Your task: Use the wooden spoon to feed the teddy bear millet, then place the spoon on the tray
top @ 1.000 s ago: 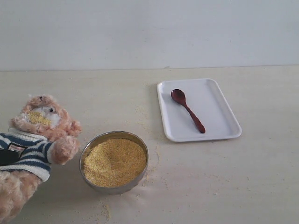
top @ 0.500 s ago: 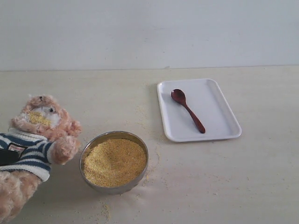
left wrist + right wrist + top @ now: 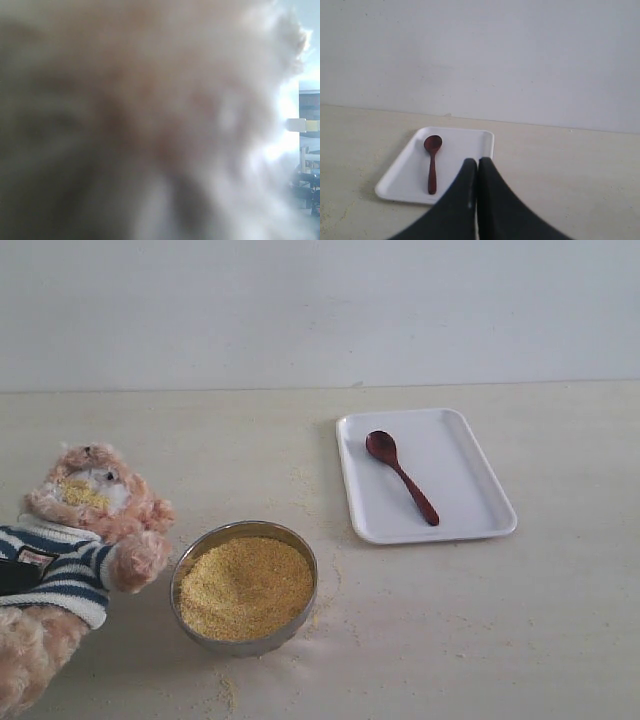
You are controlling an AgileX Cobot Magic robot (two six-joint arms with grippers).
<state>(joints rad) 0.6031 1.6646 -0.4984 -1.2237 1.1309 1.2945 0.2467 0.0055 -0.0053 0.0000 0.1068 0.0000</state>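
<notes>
Right tool (image 3: 476, 161): its two dark fingers are pressing flat against each other, closing on nothing. It is holding clear of the tray (image 3: 470, 480) and the wooden spoon (image 3: 402, 478), touching neither; both are showing beyond its tips in the right wrist view.

Left tool: its dark finger is showing at the left edge of the exterior view. The left wrist camera is filling almost entirely with blurred tan fur of the teddy bear (image 3: 150, 100), so whether this tool is open or closed cannot be told.

Wooden spoon: it is lying inside the tray, flat on the white surface. Its oval bowl is pointing toward the far left corner and its handle is running toward the near right.

Tray: it is sitting on the desk (image 3: 500, 620), right of centre and toward the far side, well apart from the bear.

Millet (image 3: 245, 587): it is filling the round metal bowl (image 3: 176, 585) nearly to the rim. The bowl is standing on the near part of the desk, left of centre, apart from the tray. Loose grains (image 3: 228, 695) are lying scattered on the desk around the bowl and in the stretch between the bowl and the tray.

Teddy bear: it is leaning at the left edge of the exterior view, partly cut off by the frame. One paw is reaching just beside the bowl's left rim; contact cannot be told. Yellow grains are clinging to its white muzzle (image 3: 82, 494)
</notes>
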